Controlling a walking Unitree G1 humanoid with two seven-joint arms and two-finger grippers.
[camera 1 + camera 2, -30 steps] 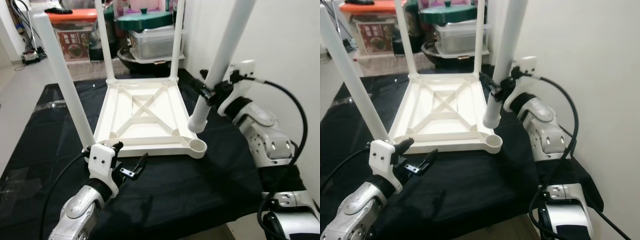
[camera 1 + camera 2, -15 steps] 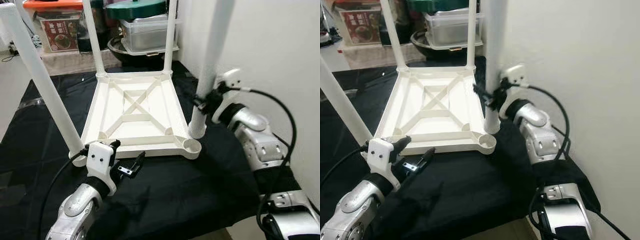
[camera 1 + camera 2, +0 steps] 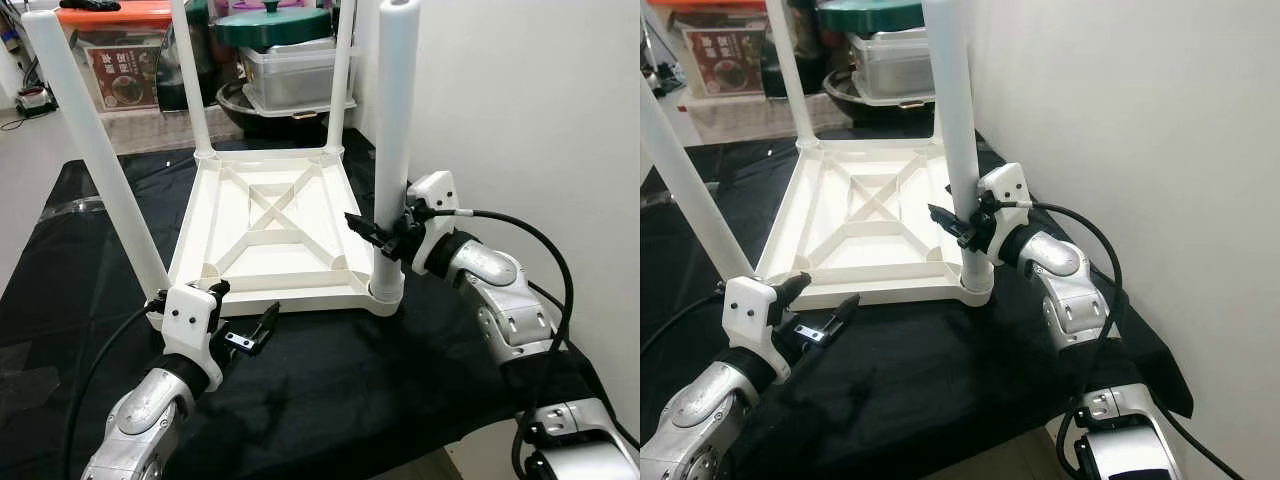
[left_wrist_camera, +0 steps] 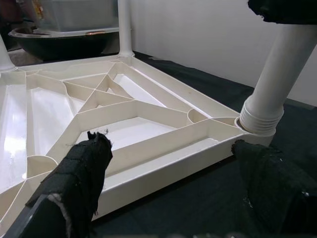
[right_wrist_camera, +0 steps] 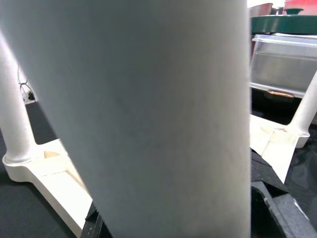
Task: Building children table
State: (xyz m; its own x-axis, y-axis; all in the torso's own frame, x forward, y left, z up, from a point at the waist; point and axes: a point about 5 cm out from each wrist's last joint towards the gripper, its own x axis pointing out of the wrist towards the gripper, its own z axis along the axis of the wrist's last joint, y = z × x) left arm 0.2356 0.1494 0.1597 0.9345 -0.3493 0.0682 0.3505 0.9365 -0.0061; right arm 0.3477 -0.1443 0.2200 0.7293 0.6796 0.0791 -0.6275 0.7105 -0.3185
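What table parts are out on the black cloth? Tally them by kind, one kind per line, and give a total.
White table legs: 4 (one gripped by the right end effector)
Upturned tabletop: 1
Total: 5

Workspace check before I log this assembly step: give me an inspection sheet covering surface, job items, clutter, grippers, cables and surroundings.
Surface: black cloth covering the work area.
Job's things: white tabletop lying upside down; near-right leg upright in its corner socket; three other legs standing in their corners.
Clutter: nothing seen on the cloth.
Grippers: right gripper shut on the near-right leg low down; left gripper open, by the near edge of the tabletop, holding nothing.
Cables: black cable looping over the right arm; another along the left arm.
Surroundings: white wall at right; storage bins and green lid behind.
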